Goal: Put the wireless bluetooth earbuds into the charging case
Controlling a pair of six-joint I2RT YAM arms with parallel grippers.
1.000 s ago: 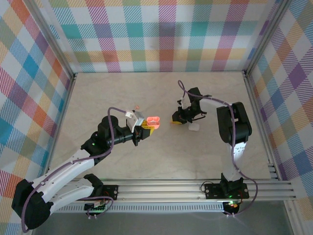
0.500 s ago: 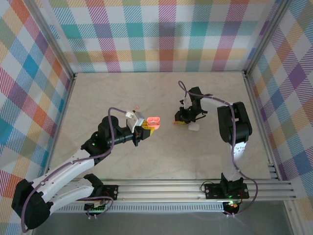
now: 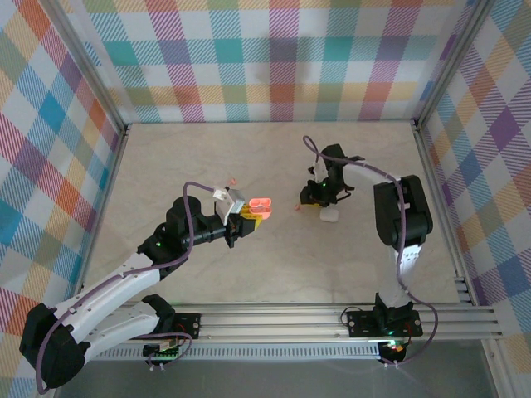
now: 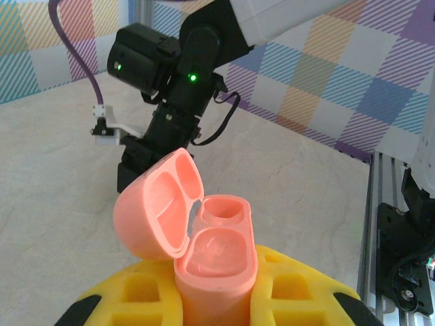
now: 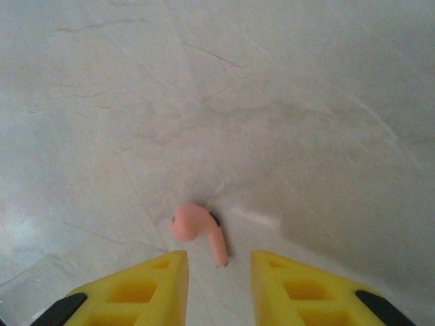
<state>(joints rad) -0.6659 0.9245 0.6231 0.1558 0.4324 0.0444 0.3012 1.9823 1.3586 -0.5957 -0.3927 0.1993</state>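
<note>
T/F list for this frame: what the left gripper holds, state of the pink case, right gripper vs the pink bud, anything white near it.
1. The left gripper holds the pink charging case with its lid flipped open. True.
2. Both wells of that case have buds in them. False: both look empty.
3. The right gripper is clamped on the pink earbud. False: its fingers stand apart, and the bud lies on the table at the mouth of the gap, ungripped.
4. A white item lies on the table close to the right gripper. True.
</note>
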